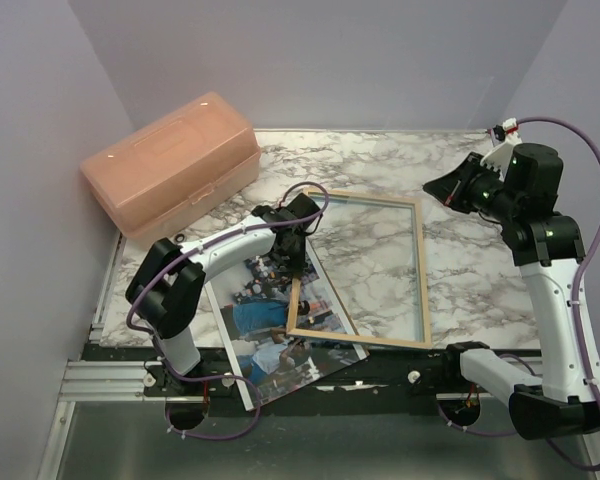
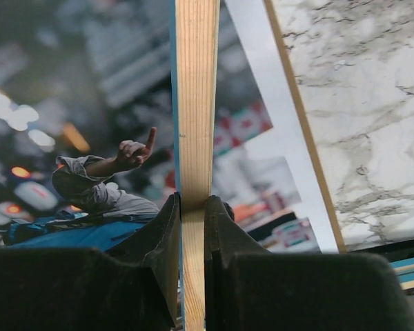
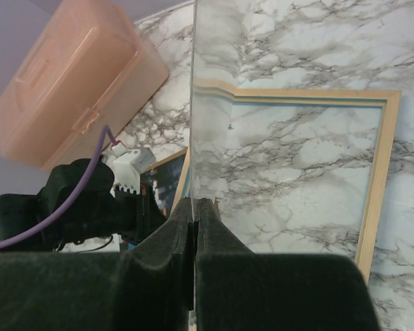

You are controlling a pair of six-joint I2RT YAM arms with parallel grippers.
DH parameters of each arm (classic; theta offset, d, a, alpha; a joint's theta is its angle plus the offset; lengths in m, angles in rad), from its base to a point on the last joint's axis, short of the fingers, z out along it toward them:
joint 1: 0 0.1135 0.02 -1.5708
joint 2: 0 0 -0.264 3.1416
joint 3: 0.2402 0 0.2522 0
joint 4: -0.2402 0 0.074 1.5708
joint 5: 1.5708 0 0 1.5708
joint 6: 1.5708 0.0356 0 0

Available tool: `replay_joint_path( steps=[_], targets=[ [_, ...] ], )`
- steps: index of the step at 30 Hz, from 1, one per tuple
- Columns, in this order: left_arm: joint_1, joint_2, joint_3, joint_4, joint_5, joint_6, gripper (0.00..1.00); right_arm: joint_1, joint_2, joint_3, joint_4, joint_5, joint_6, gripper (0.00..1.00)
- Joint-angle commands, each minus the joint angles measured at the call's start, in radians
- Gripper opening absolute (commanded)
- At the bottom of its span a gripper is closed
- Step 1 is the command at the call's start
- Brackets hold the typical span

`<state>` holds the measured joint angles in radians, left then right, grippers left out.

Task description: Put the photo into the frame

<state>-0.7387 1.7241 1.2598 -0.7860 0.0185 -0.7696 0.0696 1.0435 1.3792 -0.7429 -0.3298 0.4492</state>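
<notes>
While in left tool (image 2: 193, 207), frame (image 1: 422, 270) (overlapping photo (image 1: 252, 318))

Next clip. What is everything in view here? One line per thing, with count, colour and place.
frame: one, pale wood side up with a blue edge, flat mid-table, its left rail over the photo
photo: one, colour street print, picture up, under the frame's left rail, its near end past the marble's edge
clear pane: one, transparent, held on edge above the table's right side
box: one, salmon plastic, lid shut, far left corner
table: one, white and grey marble pattern
left tool: one, black, shut on the frame's left rail
right tool: one, black, shut on the clear pane, raised at the right
</notes>
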Motion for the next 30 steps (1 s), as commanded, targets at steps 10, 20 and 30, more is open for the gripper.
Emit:
replay_joint_path(
  steps=[10, 20, 30],
  targets=[
    [0.007, -0.101, -0.114, 0.096, -0.010, 0.029, 0.34, -0.002, -0.009, -0.109, 0.085, -0.167, 0.034, 0.00],
    [0.027, -0.134, -0.127, 0.079, -0.011, 0.055, 0.50, -0.002, 0.023, -0.103, 0.062, -0.242, 0.025, 0.01],
    [0.036, -0.003, -0.014, 0.005, -0.010, 0.029, 0.54, -0.002, 0.034, -0.098, 0.054, -0.240, 0.017, 0.00]
  ],
)
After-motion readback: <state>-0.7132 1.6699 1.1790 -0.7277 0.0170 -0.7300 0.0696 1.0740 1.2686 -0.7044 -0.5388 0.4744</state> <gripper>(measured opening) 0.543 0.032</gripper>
